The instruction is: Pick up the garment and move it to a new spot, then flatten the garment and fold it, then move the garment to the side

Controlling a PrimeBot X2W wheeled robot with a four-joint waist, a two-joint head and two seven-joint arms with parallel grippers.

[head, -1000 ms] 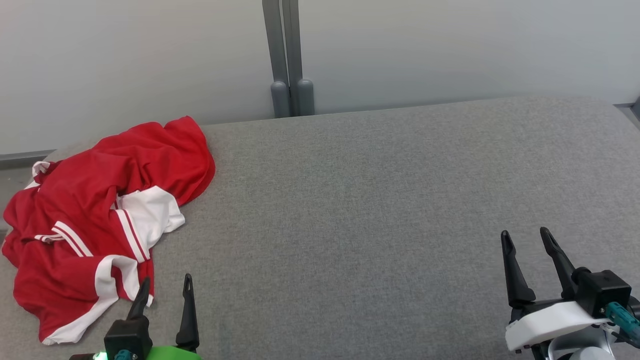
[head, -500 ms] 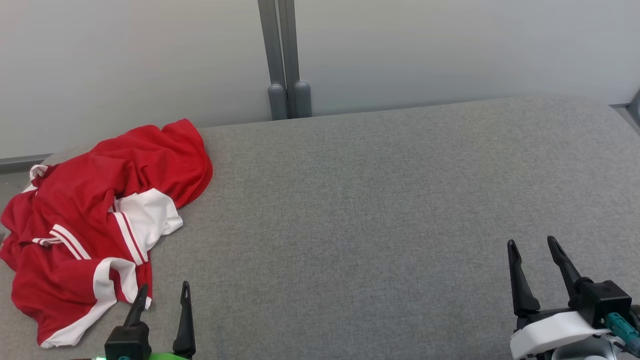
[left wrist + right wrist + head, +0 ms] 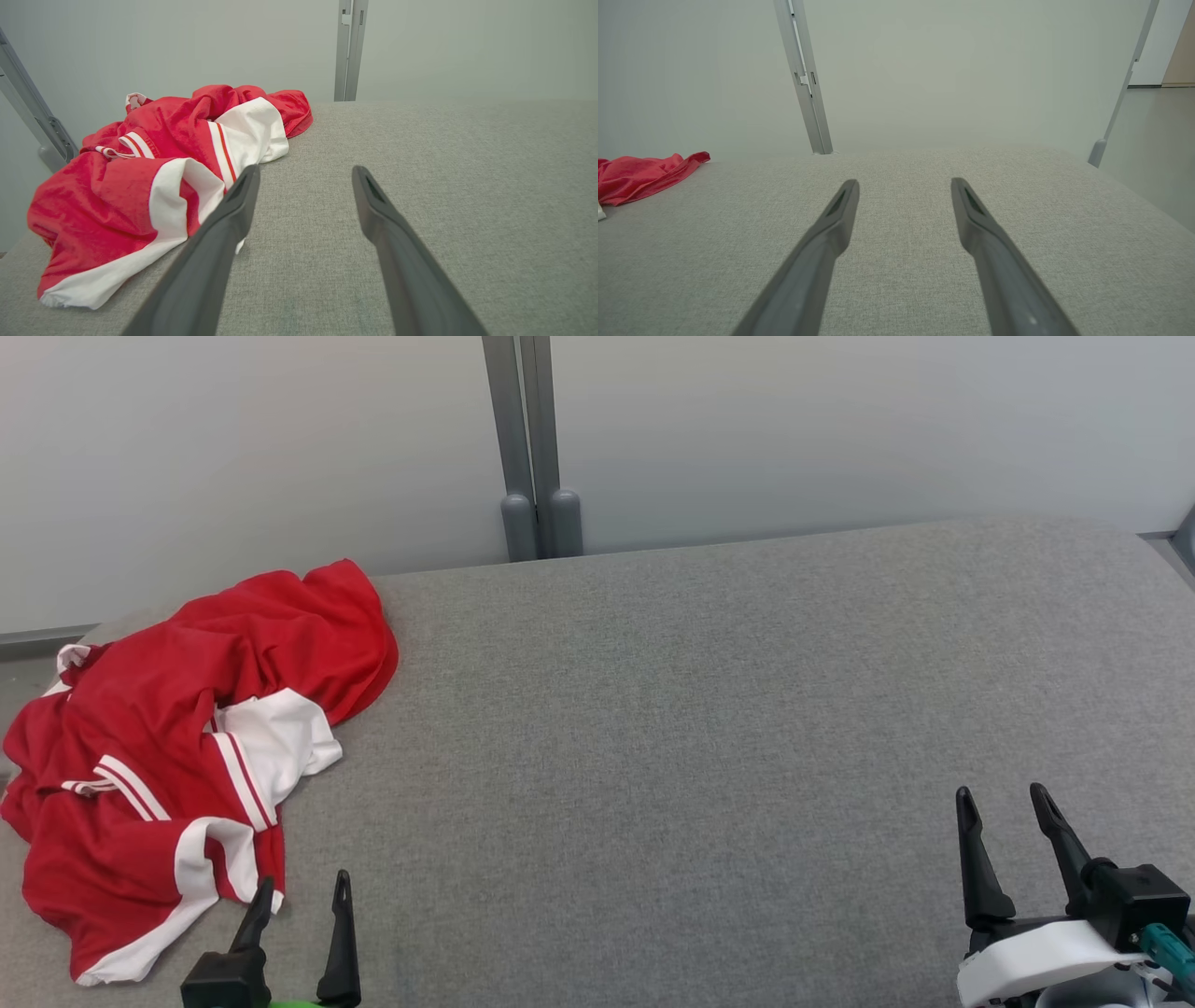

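Both jaws drawn back, spread; left seemingly beside garment (image 3: 168,691).

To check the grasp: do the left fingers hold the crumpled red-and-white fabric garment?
No, the left gripper has its fingers apart and empty, beside the crumpled red-and-white fabric garment.

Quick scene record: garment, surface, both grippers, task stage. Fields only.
garment: red with white bands, crumpled, at the left end of the surface
surface: grey fabric top
left gripper: open, by the garment's near edge, nothing between its fingers
right gripper: open, over bare fabric at the right end, well apart from the garment
task stage: pick-up not yet done
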